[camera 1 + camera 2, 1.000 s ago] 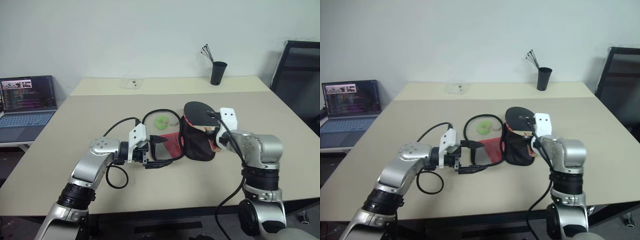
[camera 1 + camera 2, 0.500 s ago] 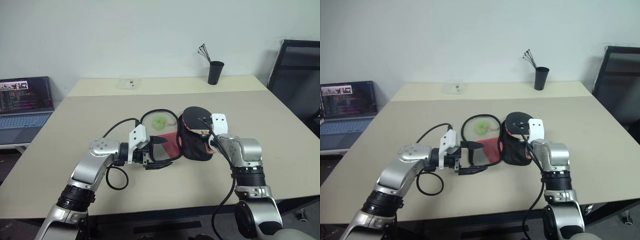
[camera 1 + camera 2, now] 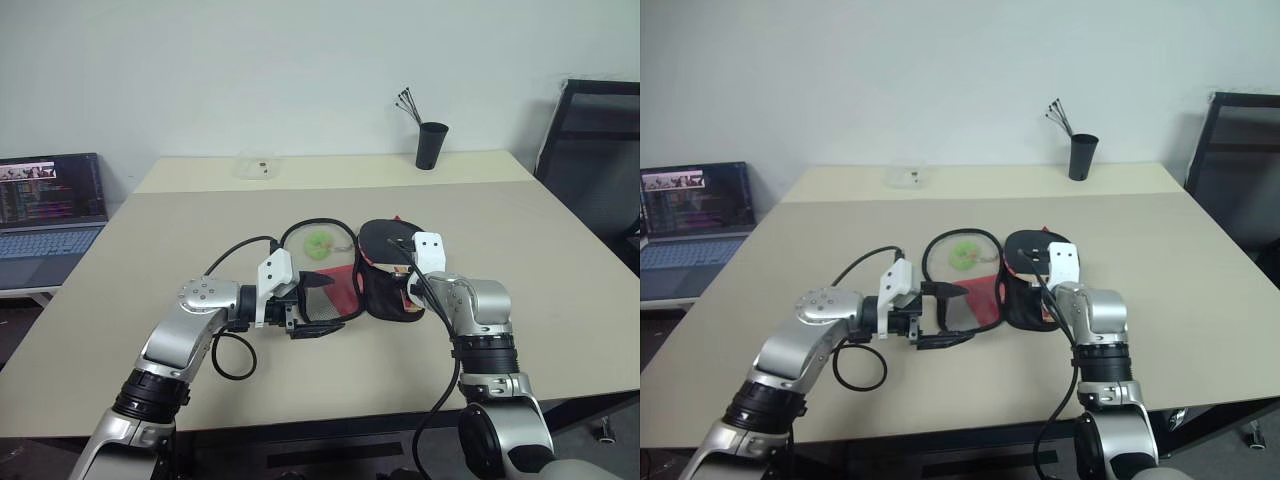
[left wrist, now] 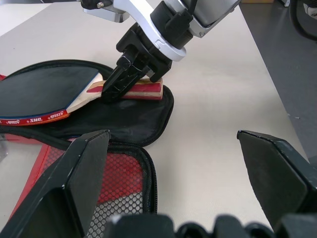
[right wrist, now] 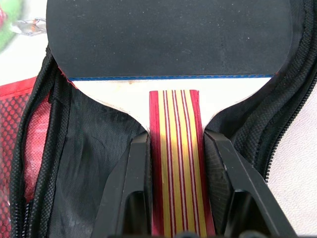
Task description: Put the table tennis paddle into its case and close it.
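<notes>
The table tennis paddle (image 5: 168, 39) lies flat with its black blade and striped handle inside the opened case (image 4: 124, 121), which is black fabric with a zip rim. My right gripper (image 5: 178, 144) is shut on the paddle's handle, one black finger (image 5: 136, 183) pressed to each side; it also appears in the left wrist view as the right gripper (image 4: 111, 89). The case's red mesh flap (image 3: 330, 295) lies spread toward my left gripper (image 3: 318, 304), which hangs open just over that flap with nothing between its fingers.
A green object (image 3: 322, 243) ringed by the black zip rim lies in the case's mesh half. A black cup of pens (image 3: 431, 145) and a clear container (image 3: 258, 165) stand at the table's far side. A laptop (image 3: 50, 215) sits left, a black chair (image 3: 595, 150) right.
My right gripper has come down and a little forward with the paddle, which now lies flat in the case instead of tilted above it. The left gripper has stayed put.
</notes>
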You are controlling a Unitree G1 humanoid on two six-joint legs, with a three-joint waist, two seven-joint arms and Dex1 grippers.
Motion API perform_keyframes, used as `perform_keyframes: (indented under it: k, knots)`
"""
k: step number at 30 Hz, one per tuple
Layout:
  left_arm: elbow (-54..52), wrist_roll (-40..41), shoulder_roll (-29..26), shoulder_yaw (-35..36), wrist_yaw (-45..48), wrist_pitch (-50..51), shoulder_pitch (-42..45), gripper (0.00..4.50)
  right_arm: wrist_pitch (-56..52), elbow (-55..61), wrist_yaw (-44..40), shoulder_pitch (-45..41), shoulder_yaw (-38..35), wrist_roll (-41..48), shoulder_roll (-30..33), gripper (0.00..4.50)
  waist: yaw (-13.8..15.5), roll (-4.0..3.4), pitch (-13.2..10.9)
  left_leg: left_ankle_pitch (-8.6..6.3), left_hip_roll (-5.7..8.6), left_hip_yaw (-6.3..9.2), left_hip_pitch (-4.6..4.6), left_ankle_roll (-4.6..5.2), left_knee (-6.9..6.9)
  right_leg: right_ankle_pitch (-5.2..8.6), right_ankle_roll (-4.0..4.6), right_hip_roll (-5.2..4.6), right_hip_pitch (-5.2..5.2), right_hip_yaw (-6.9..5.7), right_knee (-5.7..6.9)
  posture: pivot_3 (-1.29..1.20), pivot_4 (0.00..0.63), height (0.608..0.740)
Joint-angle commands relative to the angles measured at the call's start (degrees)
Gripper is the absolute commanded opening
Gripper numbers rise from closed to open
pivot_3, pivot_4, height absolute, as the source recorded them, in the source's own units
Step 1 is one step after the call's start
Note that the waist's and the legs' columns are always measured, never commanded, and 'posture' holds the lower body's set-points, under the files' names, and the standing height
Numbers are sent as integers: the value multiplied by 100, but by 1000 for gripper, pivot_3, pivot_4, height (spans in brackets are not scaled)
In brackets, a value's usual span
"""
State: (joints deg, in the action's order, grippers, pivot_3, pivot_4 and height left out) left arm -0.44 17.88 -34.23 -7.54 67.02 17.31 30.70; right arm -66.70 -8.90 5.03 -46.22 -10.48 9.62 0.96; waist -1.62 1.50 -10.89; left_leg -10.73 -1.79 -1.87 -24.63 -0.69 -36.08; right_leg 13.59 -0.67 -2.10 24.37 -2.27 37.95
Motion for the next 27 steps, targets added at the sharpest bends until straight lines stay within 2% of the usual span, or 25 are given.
perform_keyframes:
  k: [1,7,11,13,17,24,27]
  knots:
    - [-240,95,-44,86,-3,-3,25,4500,171,304,41,-88,-39,-5,2,2363,0,0,0,0,0,0,0,0,0,0,0,0,0,0,0,0,150,740]
    - [-262,95,-46,96,-32,12,1,4500,140,576,-45,44,172,1,27,4401,0,0,0,0,0,0,0,0,0,0,0,0,0,0,0,0,150,740]
    - [-256,92,-62,190,-151,45,-74,4500,-300,1408,-703,170,542,439,154,4457,-2,0,0,0,-1,0,0,0,1,0,0,0,0,0,-1,0,150,740]
    - [-211,87,-74,279,-244,36,-123,4500,-532,1977,-1170,234,809,693,428,4457,-1,-1,-1,0,-5,1,0,0,1,0,0,1,1,0,0,0,150,740]
    - [61,66,-111,553,-484,-36,-285,4500,-245,2995,-2230,429,1038,1088,1538,4457,19,0,0,0,-5,5,0,0,0,1,-1,-3,-2,-5,-4,0,150,740]
    - [591,-50,-142,792,-791,-188,-383,4500,226,3517,-3438,773,846,1455,3103,4457,29,2,0,-1,-2,3,0,0,0,1,0,-8,-4,-8,-11,0,150,740]
    - [1177,-289,-137,716,-882,-432,-202,3883,235,3839,-4150,880,561,2036,3553,4500,31,2,-1,-1,-1,3,1,0,0,1,0,-5,-4,-9,-10,0,150,740]
